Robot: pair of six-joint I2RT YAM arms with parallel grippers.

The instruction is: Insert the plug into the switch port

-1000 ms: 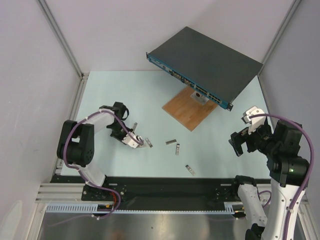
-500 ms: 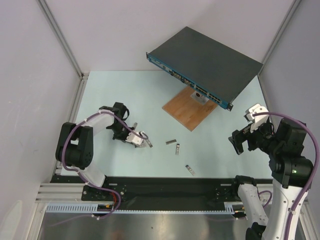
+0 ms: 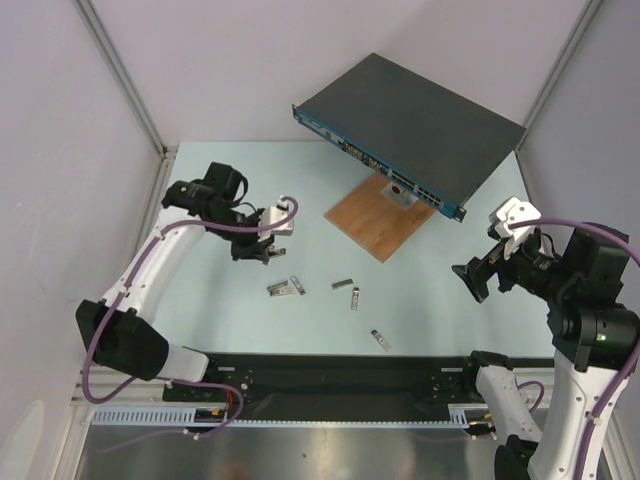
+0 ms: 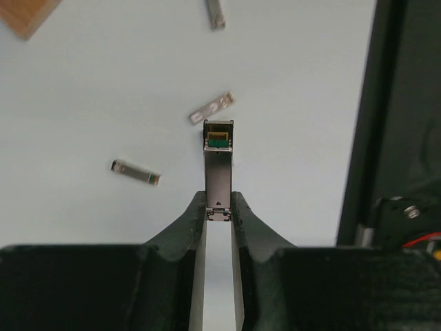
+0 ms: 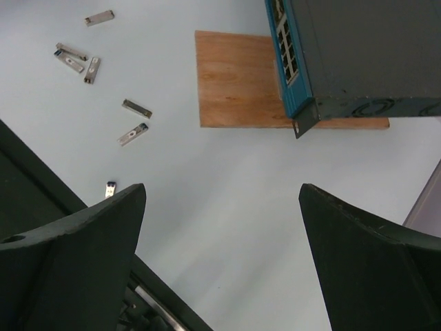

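Currently in hand: carrying. The plug, a slim metal transceiver module, appears held clear of the table.
Left gripper: jaws narrow, pinching the plug's rear end, connector end pointing outward.
Right gripper: jaws spread wide, holding nothing.
Switch: far right, with its blue front strip above the wooden board, well apart from the plug.
Next move: probably swing the plug toward the strip and line its long axis up with one socket.
Open room: bare table lies between the left gripper and the board.
Edges: loose modules lie near the left gripper, and the right gripper hovers near the switch's corner without touching it.
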